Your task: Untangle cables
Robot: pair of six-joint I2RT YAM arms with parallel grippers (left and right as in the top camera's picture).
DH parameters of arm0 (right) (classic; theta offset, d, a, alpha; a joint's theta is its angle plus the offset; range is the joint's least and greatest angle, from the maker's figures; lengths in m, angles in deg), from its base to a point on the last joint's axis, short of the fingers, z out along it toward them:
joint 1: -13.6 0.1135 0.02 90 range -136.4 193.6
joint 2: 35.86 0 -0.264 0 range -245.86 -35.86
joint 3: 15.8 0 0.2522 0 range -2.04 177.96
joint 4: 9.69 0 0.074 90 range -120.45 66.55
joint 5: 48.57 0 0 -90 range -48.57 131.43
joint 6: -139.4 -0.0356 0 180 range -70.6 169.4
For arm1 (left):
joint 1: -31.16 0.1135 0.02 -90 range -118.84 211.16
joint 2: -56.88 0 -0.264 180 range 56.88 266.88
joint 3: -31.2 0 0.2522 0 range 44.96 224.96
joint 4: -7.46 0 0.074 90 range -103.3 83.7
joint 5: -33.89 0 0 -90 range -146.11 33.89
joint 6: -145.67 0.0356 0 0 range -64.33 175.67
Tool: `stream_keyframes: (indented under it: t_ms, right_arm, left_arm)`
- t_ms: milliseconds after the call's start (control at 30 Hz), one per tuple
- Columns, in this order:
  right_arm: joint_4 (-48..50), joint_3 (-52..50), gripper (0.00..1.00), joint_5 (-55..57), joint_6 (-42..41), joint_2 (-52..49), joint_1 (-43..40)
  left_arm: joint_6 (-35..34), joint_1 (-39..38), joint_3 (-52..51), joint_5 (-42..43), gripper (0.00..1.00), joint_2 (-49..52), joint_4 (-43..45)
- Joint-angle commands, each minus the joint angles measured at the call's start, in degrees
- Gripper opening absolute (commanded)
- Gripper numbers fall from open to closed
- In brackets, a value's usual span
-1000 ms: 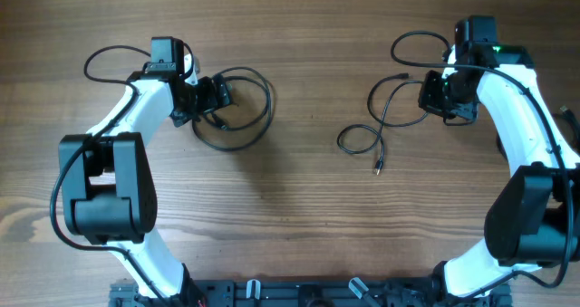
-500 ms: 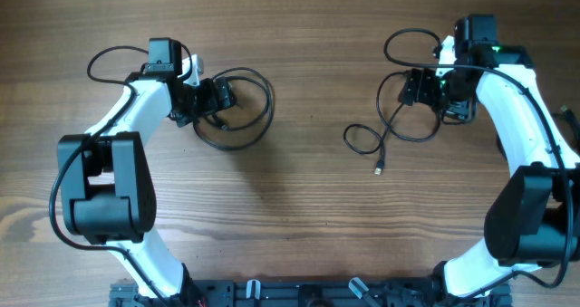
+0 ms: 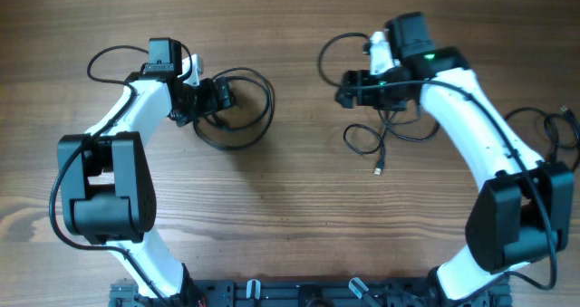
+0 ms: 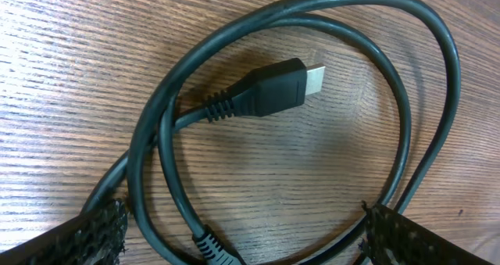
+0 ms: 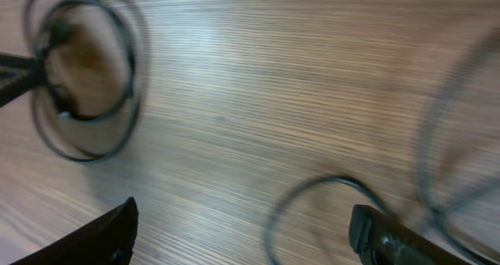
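A thick black cable (image 3: 243, 108) lies coiled on the table left of centre. Its plug (image 4: 262, 91) with a silver tip rests inside the coil (image 4: 406, 101). My left gripper (image 3: 217, 97) (image 4: 242, 245) is open, low over the coil's left part, with strands and a second plug end between its fingers (image 4: 90, 234). A thin black cable (image 3: 385, 135) lies in loose loops right of centre, its small plug (image 3: 378, 169) pointing to the front. My right gripper (image 3: 346, 88) (image 5: 242, 234) is open, just above and left of those loops. One blurred loop (image 5: 312, 198) shows between its fingers.
The right arm's own wire (image 3: 337, 46) arcs behind its wrist, and another black cable lies coiled on the table at the right edge. A dark rail (image 3: 299, 293) runs along the table's front edge. Bare wood (image 3: 304, 126) separates the thick and thin cables.
My right gripper has opened and let go of the thin cable, then swung left toward the table's middle. The thin cable settled about where it lay. The left arm has not moved.
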Motion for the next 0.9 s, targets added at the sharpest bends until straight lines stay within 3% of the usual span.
stream_keyframes:
  t_ms: [0,300,567,700,867]
  right_arm:
    - [2.97,-0.11,0.91,-0.66,-3.91,-5.53,4.48]
    - [0.20,-0.11,0.92,8.68,-2.56,-17.81,1.70]
    - [-10.21,-0.11,0.96,22.62,-2.54,-17.92,-11.89]
    - [-10.40,-0.11,0.99,21.99,-2.64,-17.92,-17.57]
    - [-5.31,-0.11,1.00,9.70,-2.45,-17.92,-19.41]
  left_arm:
    - [1.11,0.24,-0.66,-2.45,1.00,-1.60,0.09]
    - [1.11,0.24,-0.68,-2.49,1.00,-1.60,0.11]
    - [0.92,0.22,-0.68,-2.49,1.00,-1.60,0.11]
    - [0.92,0.17,-0.68,-2.47,1.00,-1.60,0.13]
    - [0.87,-0.57,-0.68,-2.43,1.00,-1.60,0.50]
